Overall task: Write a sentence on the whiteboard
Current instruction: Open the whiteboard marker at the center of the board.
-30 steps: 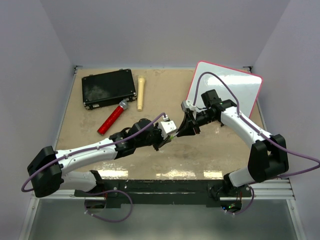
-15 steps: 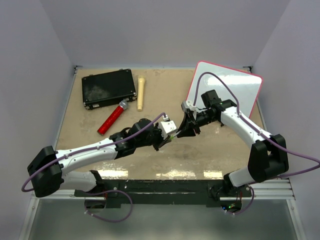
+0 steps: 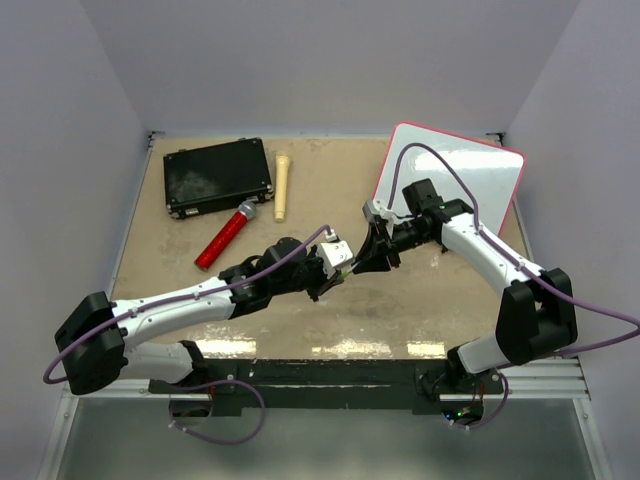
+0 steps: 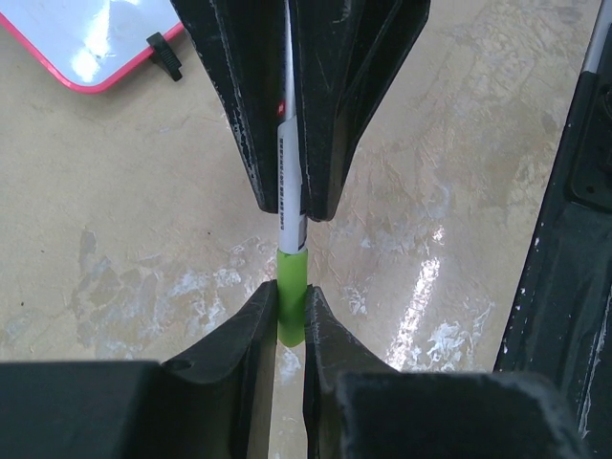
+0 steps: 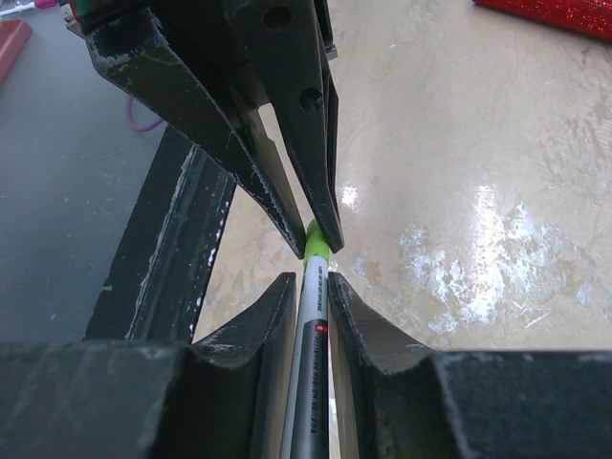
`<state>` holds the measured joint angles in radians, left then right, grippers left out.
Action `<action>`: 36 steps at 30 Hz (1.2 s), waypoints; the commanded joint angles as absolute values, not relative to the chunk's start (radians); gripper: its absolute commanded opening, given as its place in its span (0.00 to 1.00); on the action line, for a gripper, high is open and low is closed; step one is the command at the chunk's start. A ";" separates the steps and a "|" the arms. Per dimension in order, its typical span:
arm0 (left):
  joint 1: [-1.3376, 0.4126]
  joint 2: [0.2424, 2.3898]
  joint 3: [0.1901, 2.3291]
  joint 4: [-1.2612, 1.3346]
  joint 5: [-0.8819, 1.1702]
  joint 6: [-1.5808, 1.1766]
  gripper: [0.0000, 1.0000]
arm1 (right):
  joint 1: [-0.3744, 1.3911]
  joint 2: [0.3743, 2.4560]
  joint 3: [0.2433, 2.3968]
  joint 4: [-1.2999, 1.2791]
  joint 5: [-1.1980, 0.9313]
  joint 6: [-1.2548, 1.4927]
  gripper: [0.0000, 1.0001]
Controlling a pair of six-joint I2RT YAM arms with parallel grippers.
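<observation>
**Top external.** Whiteboard (image 3: 470, 175): far right of the table, face apparently blank, though glare could hide faint strokes. Marker (image 3: 348, 271): just off the whiteboard's near left corner, its long axis running from the left gripper (image 3: 338, 266) up toward the whiteboard. The right gripper (image 3: 374, 256) takes the whiteboard-side end, and the right arm is the nearer to the whiteboard.

**Left wrist.** Left gripper (image 4: 290, 298): narrow, pinching the green cap (image 4: 292, 287). Right gripper (image 4: 290, 206): clamped on the white barrel (image 4: 290, 158) straight beyond, the two sets of tips nearly meeting. A corner of the whiteboard (image 4: 76, 38) lies beyond, off to the side.

**Right wrist.** Right gripper (image 5: 314, 282): narrow on the barrel. The cap is seated (no gap at the joint).

**Judgement.** Uncapping is in hand, and the pull should run straight along the marker's axis. The sentence is not begun.
</observation>
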<state>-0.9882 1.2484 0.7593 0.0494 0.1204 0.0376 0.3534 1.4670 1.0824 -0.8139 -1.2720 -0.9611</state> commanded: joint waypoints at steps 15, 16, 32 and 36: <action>-0.973 1.223 0.727 0.164 0.124 0.037 0.00 | 0.361 1.459 1.158 -0.833 -1.307 -0.939 0.00; -0.973 1.218 0.721 0.161 0.127 0.046 0.00 | 0.347 1.457 1.164 -0.838 -1.312 -0.939 0.00; -0.974 1.169 0.514 0.199 0.069 0.009 0.00 | 0.201 1.362 1.175 -0.807 -1.331 -0.879 0.00; -0.970 1.180 0.509 0.213 0.003 -0.044 0.00 | 0.187 1.327 1.134 -0.618 -1.270 -0.719 0.00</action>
<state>-0.9760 1.1793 0.5045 0.1631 0.0689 0.0227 0.1974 1.3838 1.1397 -0.7998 -1.2976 -0.8680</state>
